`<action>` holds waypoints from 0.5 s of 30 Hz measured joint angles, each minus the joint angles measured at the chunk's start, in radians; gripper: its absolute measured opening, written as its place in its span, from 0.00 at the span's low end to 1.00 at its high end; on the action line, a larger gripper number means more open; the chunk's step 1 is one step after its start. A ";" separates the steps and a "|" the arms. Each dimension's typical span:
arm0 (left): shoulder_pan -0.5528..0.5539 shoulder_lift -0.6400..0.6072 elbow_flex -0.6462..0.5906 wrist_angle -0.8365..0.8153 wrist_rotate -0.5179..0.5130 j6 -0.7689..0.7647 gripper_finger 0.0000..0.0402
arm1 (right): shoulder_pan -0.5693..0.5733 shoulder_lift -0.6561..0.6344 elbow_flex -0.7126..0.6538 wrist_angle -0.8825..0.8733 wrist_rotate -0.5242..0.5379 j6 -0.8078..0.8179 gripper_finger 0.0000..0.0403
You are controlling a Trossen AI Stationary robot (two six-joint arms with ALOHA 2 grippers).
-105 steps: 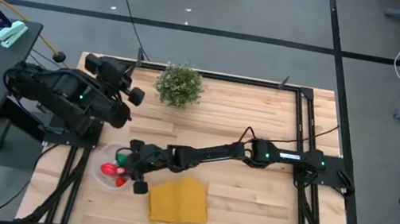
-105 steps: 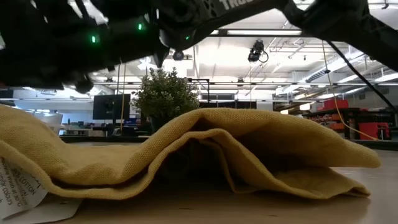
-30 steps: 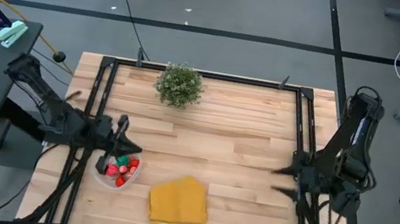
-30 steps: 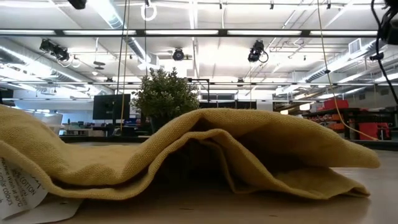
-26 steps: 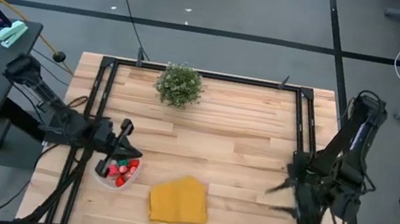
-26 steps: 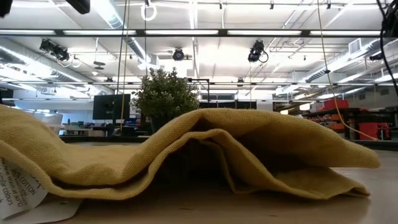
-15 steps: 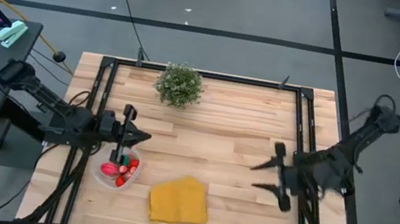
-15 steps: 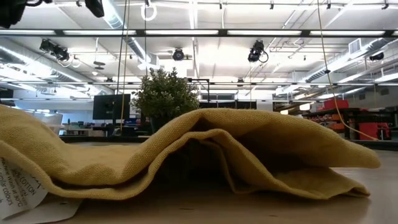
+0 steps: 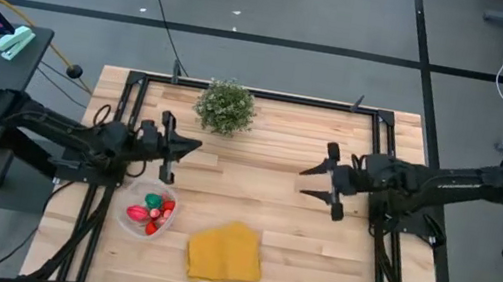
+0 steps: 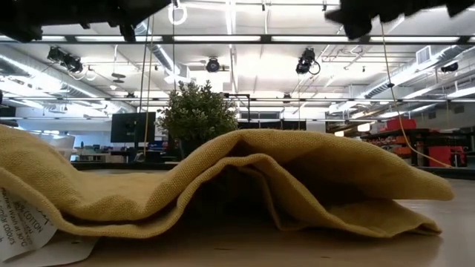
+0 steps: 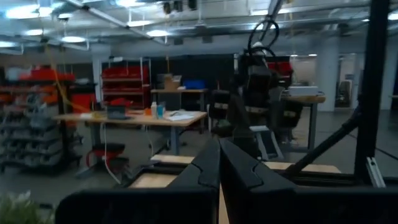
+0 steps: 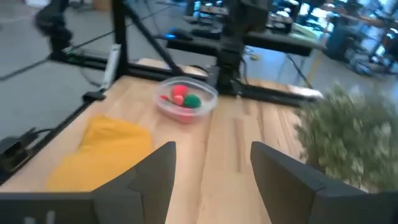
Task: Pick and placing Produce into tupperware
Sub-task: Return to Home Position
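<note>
The jaws of the left gripper [image 9: 192, 146] are pressed together with nothing between them, as its own wrist view [image 11: 219, 148] shows. Those of the right gripper [image 9: 303, 182] stand wide apart and empty [image 12: 212, 149]. Both hang above the middle band of the table [image 9: 270, 215], one at the left and one at the right, pointing at each other and well clear of the work.

The tupperware [image 9: 122, 222] sits near the left edge on the near half, just left of the yellow cloth [image 9: 225, 251] and apart from it. The produce [image 9: 149, 214] lies inside it, with red pieces, a green one and a pink one crowded together [image 12: 180, 93]. We see no loose piece on the wood, so we judge the sorting finished.

We take these toys for light, rounded and smooth, likely to roll or squirt out of a pinch. We would grip one across its widest part and close gently. The tub [image 12: 186, 115] looks thin and light, and a nudge would probably slide it on the varnished planks.

The surface is pale, flat wood inside a dark frame, with a potted plant [image 9: 226, 107] at the far edge. Beyond it we see an open workshop with strip lights, benches and red shelving. Cables lie on the grey floor.
</note>
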 joint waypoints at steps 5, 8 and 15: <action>0.033 0.000 0.000 -0.064 0.000 -0.075 0.04 | -0.068 -0.001 -0.196 0.225 -0.005 0.059 0.54; 0.032 0.001 0.000 -0.105 0.001 -0.125 0.06 | -0.090 -0.002 -0.283 0.356 -0.004 0.071 0.54; 0.032 0.000 0.000 -0.136 -0.009 -0.089 0.03 | -0.134 -0.013 -0.366 0.379 0.038 0.100 0.54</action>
